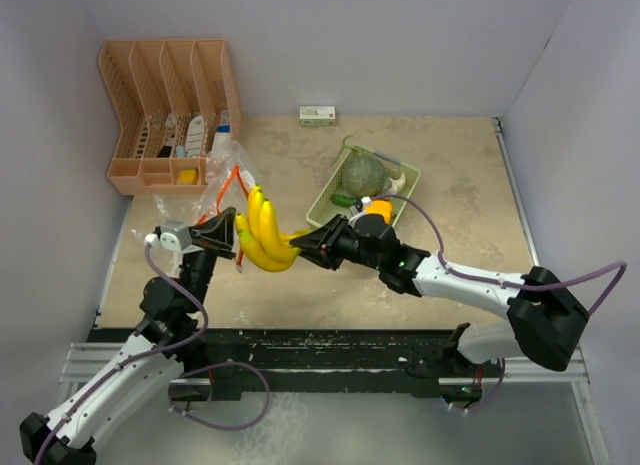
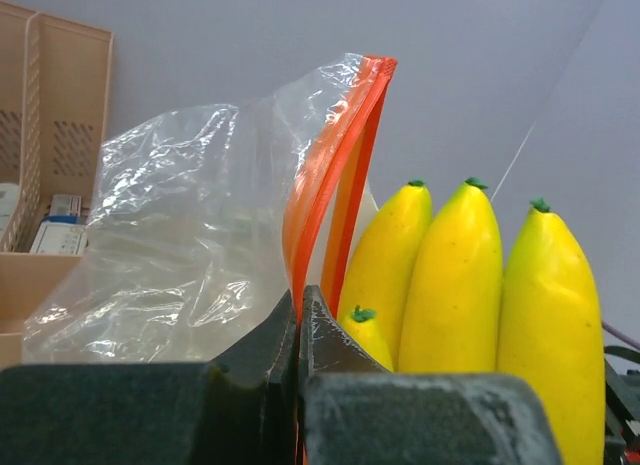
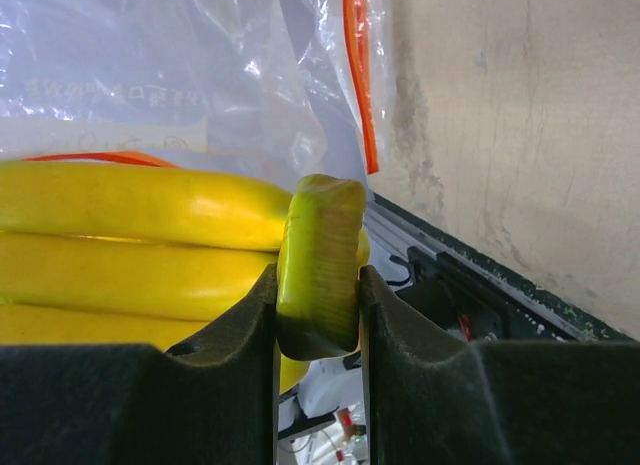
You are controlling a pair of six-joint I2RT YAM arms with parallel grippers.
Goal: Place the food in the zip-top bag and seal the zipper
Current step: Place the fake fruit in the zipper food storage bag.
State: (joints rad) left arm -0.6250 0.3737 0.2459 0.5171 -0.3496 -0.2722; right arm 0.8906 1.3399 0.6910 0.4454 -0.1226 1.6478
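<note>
My right gripper (image 1: 303, 247) is shut on the greenish stem (image 3: 320, 265) of the yellow banana bunch (image 1: 262, 235) and holds it in the air beside the bag's mouth. My left gripper (image 1: 237, 228) is shut on the orange zipper edge (image 2: 300, 250) of the clear zip-top bag (image 1: 215, 190), holding it upright. In the left wrist view the bananas (image 2: 470, 285) stand just right of the zipper. The netted melon (image 1: 364, 171) and a green cucumber (image 1: 345, 198) lie in the pale green basket (image 1: 404, 193). An orange (image 1: 374, 208) shows by my right wrist.
A peach desk organiser (image 1: 165, 110) stands at the back left, close behind the bag. A small white box (image 1: 317, 114) lies by the back wall. A black rail (image 1: 300, 335) runs along the table's near edge.
</note>
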